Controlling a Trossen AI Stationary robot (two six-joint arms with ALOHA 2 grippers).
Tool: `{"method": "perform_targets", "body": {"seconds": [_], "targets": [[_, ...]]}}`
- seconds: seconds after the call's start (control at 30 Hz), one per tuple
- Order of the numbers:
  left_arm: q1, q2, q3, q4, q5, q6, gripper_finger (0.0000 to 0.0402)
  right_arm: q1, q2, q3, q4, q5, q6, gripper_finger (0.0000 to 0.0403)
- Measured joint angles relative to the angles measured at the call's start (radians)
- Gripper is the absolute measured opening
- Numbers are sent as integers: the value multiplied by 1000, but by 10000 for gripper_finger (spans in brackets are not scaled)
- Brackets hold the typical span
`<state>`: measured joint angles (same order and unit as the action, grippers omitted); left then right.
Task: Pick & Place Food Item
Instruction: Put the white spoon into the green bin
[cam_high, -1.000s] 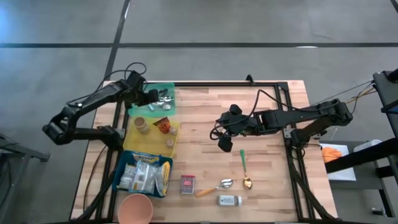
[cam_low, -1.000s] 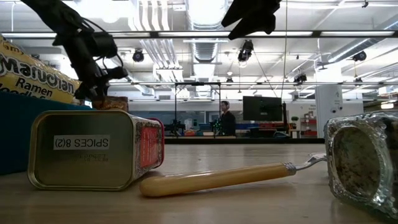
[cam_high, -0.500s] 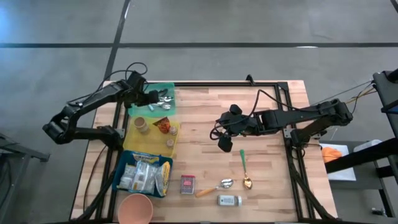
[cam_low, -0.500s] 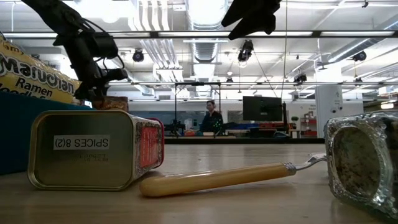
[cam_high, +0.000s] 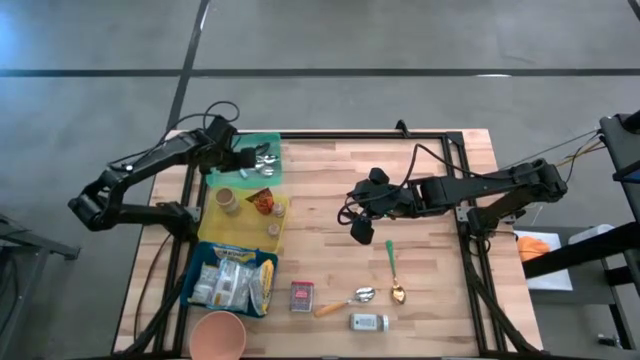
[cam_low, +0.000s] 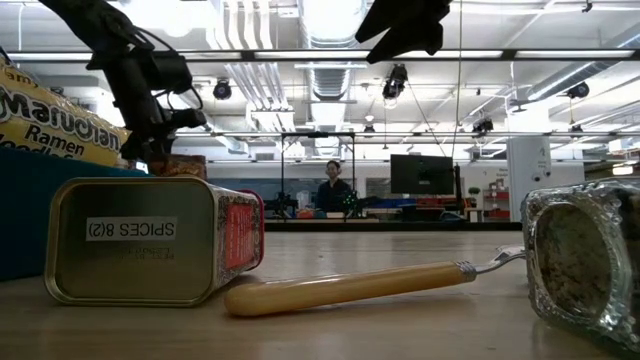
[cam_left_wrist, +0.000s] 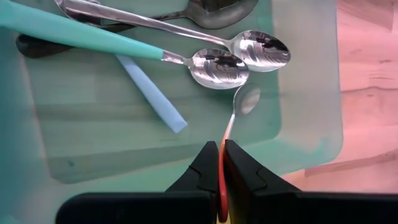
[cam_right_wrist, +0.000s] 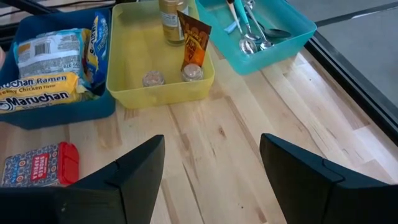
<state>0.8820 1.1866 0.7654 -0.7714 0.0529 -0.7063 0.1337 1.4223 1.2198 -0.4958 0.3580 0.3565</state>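
Orange-handled spoon (cam_left_wrist: 226, 138) in left pincer (cam_left_wrist: 221, 163)

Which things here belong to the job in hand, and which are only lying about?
In the job: left end effector, shut on a red-handled spoon; green tray under it; probably spice tin and spice jar, unsorted.
Lying about: pink cup; ramen packs in the blue bin; right end effector, open, waiting mid-table.

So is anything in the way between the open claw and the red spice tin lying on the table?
No, nothing visible. The right gripper hangs open over the middle of the table, and only bare wood lies between it and the spice tin. The yellow-handled spoon lies beside the tin, not across the path.
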Motion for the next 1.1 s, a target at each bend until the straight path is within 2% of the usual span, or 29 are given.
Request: {"method": "perform_targets", "body": {"seconds": [0.57,0.8,1.1], "targets": [[-41,69,-1,13,-15,9,6,0,0,0,2,-2,11,263],[-39,74,-8,-83,-115,6,4,0,0,0,2,-3,10,263],[-41,72,-3,-70,-95,6,4,0,0,0,2,-3,10,263]]}}
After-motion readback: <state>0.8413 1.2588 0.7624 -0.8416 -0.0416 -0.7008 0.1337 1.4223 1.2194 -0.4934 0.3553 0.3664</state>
